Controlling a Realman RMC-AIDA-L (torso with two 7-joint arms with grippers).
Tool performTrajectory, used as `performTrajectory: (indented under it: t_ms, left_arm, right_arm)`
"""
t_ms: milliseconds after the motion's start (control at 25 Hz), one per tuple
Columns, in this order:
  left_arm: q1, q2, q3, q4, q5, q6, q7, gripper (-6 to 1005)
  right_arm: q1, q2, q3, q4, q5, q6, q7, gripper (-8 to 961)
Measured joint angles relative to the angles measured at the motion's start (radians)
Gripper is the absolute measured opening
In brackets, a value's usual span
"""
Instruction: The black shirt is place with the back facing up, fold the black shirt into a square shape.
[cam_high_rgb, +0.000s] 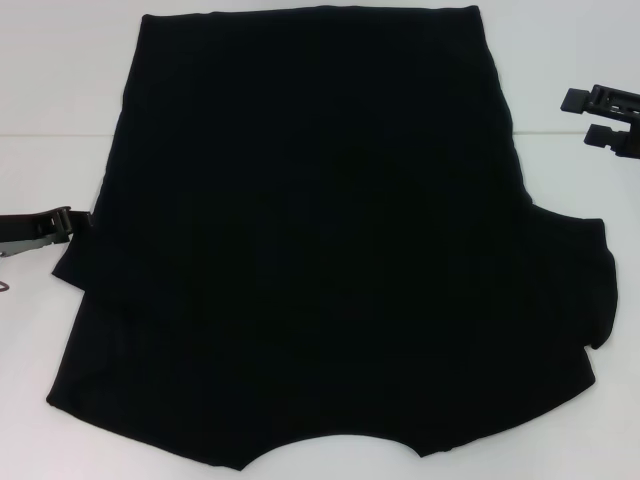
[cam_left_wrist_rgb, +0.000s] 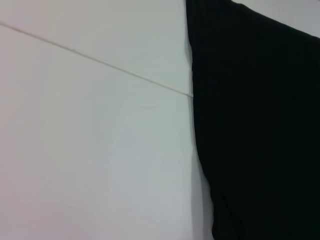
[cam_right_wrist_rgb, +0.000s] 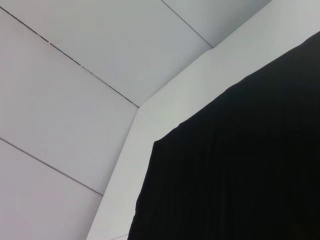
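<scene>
As I watch from the head camera, the black shirt (cam_high_rgb: 320, 240) lies spread on the white table (cam_high_rgb: 40, 80), neckline at 6 o'clock, left tool (cam_high_rgb: 70, 225) at 9 o'clock touching its edge, fingers' state unclear to me, right tool (cam_high_rgb: 598, 117) at 2 o'clock, fingers parted, apart from it.

Overhead head view; close wrist views

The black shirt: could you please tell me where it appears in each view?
Head view: shirt fills the centre, neckline nearest the robot.
Left wrist view: it covers the right part.
Right wrist view: it fills the lower right corner.
Shared landmark: white table.
</scene>
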Motion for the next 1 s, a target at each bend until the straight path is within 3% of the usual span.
performTrajectory:
  t_ms: [440, 1000]
  left_arm:
    - [0.001, 0.001, -0.003, -0.003, 0.001, 0.032, -0.001, 453]
    - [-0.004, 0.006, -0.002, 0.058, 0.0, 0.212, -0.129, 455]
  right_arm:
    - [-0.002, -0.002, 0.0, 0.0, 0.0, -0.004, 0.0, 814]
    - [-0.003, -0.003, 0.0, 0.0, 0.0, -0.006, 0.002, 811]
